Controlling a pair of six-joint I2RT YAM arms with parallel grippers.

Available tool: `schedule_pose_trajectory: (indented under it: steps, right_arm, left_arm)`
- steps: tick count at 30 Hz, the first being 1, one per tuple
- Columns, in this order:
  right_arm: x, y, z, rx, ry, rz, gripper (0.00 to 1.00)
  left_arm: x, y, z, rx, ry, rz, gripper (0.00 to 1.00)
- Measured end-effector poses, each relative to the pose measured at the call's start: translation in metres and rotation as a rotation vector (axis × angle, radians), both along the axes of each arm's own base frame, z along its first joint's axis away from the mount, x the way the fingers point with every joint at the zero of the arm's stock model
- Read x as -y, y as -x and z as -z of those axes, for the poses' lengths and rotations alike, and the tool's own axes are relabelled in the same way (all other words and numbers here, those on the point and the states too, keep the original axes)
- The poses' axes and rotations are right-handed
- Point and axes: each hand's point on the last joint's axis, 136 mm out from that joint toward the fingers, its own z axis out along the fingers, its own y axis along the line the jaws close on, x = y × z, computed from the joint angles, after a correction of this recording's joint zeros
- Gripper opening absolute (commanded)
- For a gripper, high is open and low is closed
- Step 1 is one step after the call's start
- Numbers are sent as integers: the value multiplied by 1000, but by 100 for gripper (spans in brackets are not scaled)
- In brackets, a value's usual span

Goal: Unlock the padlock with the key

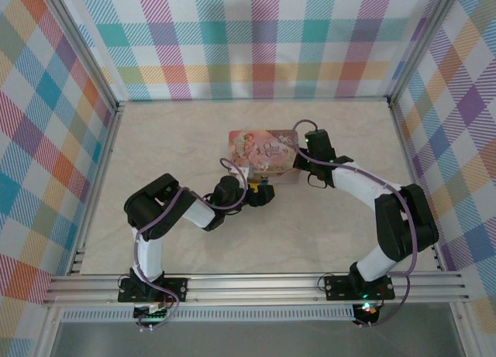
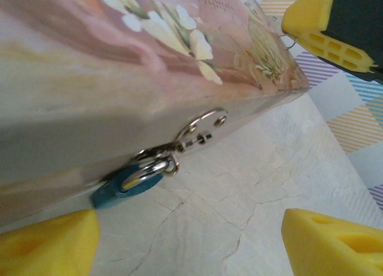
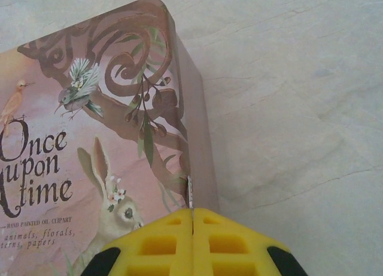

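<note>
The padlock point(image 2: 128, 185) has a small bluish body, and its metal shackle point(image 2: 154, 167) hangs from the hasp point(image 2: 200, 131) on the front wall of the pink tin point(image 2: 119, 60). In the left wrist view my left gripper point(image 2: 191, 243) is open in front of the padlock, its yellow fingers point(image 2: 48, 246) spread wide over bare table. My right gripper point(image 3: 192, 219) is shut on the key point(image 3: 190, 197). Only a thin metal sliver pokes out from between the pads, over the tin's point(image 3: 90, 138) right edge. From above, the left gripper point(image 1: 262, 192) is at the tin's point(image 1: 263, 149) near side and the right gripper point(image 1: 297, 162) at its right end.
The tin sits mid-table on a pale marbled surface point(image 1: 194, 132), with checked walls on three sides. My right gripper's yellow finger point(image 2: 323, 30) shows beyond the tin's corner in the left wrist view. Bare tabletop point(image 3: 299, 108) lies right of the tin.
</note>
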Motion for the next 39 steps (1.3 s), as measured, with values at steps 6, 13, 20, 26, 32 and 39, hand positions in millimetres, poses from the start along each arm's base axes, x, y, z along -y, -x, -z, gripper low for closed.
schedule_pose_trajectory:
  steps: [6, 13, 20, 26, 32, 39]
  right_arm:
    - [-13, 3, -2, 6, -18, -20, 0]
    - [-25, 10, 4, 7, -35, -42, 0]
    - [-25, 11, 5, 8, -43, -37, 0]
    - [-25, 11, 5, 10, -46, -35, 0]
    - [-25, 12, 6, 14, -51, -37, 0]
    - [-25, 15, 6, 12, -54, -40, 0]
  left_arm:
    - [1, -7, 1, 15, -24, -16, 81]
    - [1, -8, 2, 31, -37, -9, 75]
    - [-3, -9, 2, 37, -30, -8, 75]
    - [-18, -6, 2, 39, -17, -30, 77]
    - [-23, -8, -7, 45, 31, -20, 75]
    - [-25, -13, -13, 26, 81, 17, 79]
